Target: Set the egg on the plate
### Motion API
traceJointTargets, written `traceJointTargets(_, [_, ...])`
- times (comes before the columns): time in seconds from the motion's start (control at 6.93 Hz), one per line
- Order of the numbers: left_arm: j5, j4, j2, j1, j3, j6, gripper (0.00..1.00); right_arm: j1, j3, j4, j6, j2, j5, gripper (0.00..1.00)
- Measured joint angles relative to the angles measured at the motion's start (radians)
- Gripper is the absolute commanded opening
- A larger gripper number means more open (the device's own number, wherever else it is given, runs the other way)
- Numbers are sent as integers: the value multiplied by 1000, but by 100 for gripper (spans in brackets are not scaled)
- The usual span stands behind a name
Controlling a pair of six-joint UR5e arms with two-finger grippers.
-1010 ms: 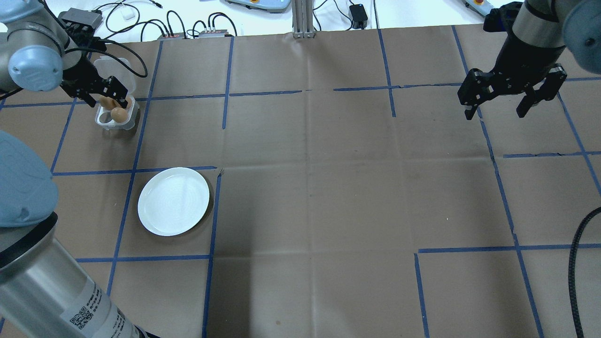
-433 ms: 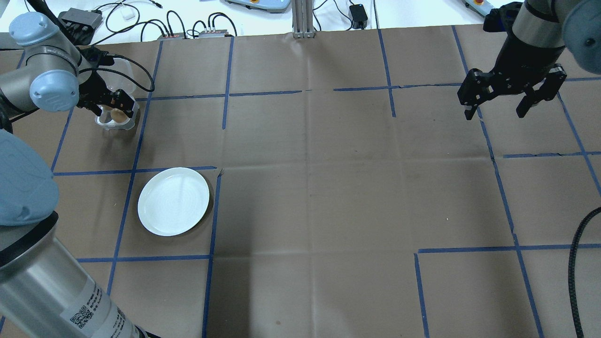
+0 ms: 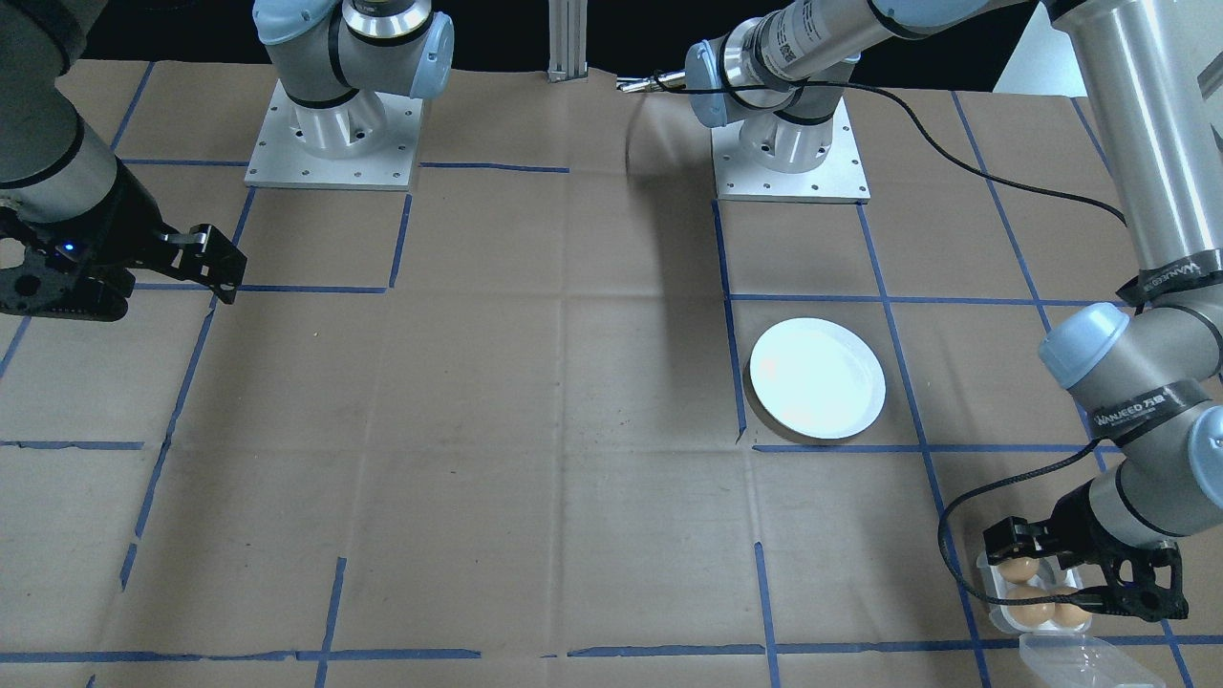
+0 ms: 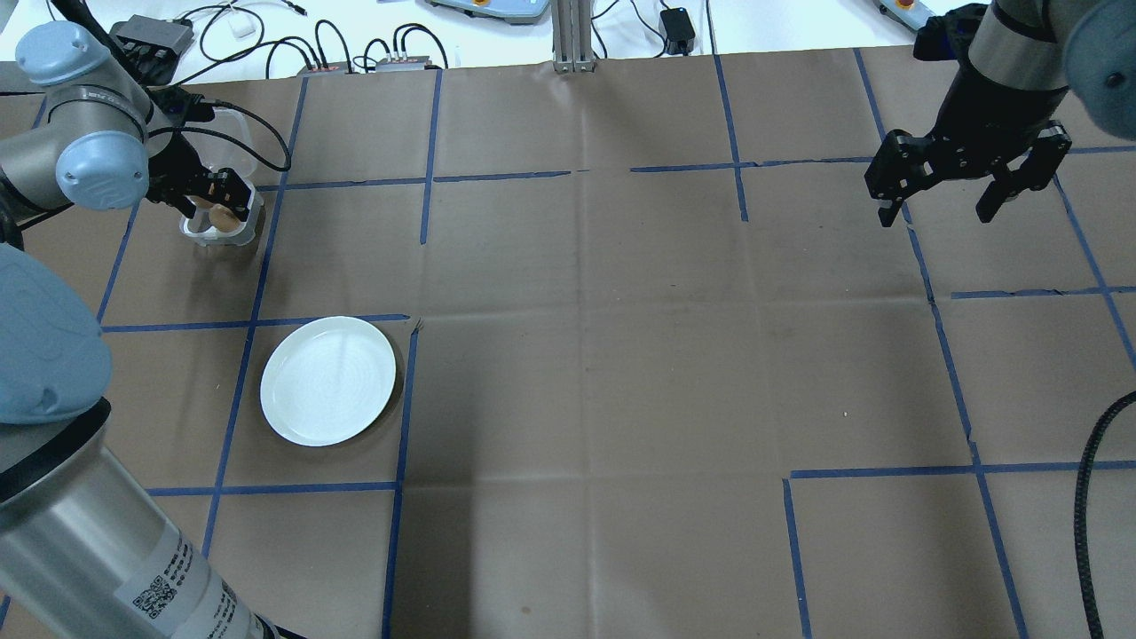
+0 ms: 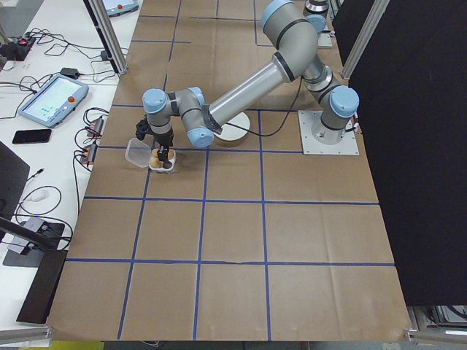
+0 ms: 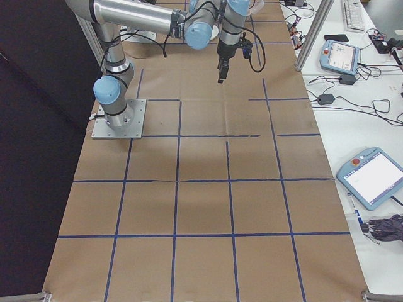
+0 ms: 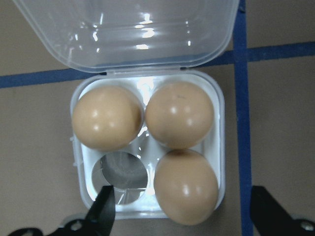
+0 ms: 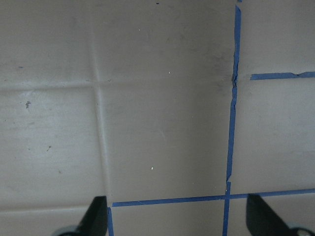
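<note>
The left gripper (image 7: pixel 179 209) hangs open over the egg tray (image 7: pixel 214 123), its fingers (image 7: pixel 104 209) straddling the nearest egg (image 7: pixel 186 187). Next, likely: descend, close gently. The plate (image 4: pixel 328 381) waits apart (right gripper (image 4: pixel 942 203) idle, open).

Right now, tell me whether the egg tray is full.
Not full. The left wrist view shows three brown eggs in the clear egg tray, lid open, with the near-left cup empty.

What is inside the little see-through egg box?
The small clear plastic four-cup egg tray holds three brown eggs. The fourth cup is empty. Its clear lid lies open behind. Nothing inside is covered.
</note>
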Motion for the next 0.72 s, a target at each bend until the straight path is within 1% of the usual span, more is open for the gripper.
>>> traceJointTargets(0.29, [1, 0, -3, 0, 7, 0, 62, 0, 0, 0, 0, 0, 0, 100])
traceJointTargets(0.58, [2, -3, -2, 0, 3, -1, 61, 0, 0, 0, 0, 0, 0, 100])
traceJointTargets(0.72, [2, -5, -1, 0, 1, -1, 50, 0, 0, 0, 0, 0, 0, 100])
